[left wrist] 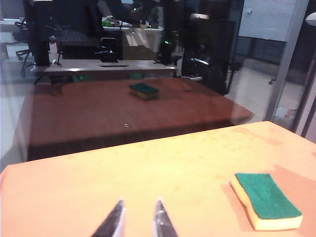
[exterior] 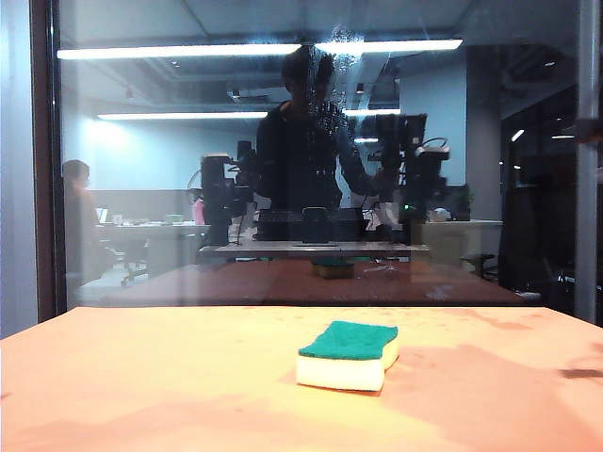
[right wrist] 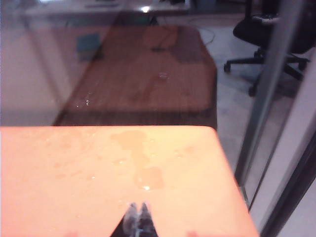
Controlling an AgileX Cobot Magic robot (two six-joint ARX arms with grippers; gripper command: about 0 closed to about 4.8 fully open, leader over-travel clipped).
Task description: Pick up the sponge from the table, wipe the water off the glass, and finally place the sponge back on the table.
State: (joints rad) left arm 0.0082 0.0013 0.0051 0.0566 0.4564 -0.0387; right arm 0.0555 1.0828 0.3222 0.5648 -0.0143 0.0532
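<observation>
The sponge (exterior: 348,355) lies green side up on the table (exterior: 141,377), near the glass (exterior: 170,235), apparently set back down with the wiping done, though streaks of water (exterior: 330,104) cling high on the pane. The left gripper (left wrist: 138,217) hovers well above bare tabletop with its fingertips slightly parted and nothing between them; the sponge (left wrist: 266,200) sits off to one side of it and a little ahead, well apart. The right gripper (right wrist: 138,217) is pinched closed and empty over the table's corner, wet patches just ahead of its tips, clear of the sponge, which its camera does not show.
</observation>
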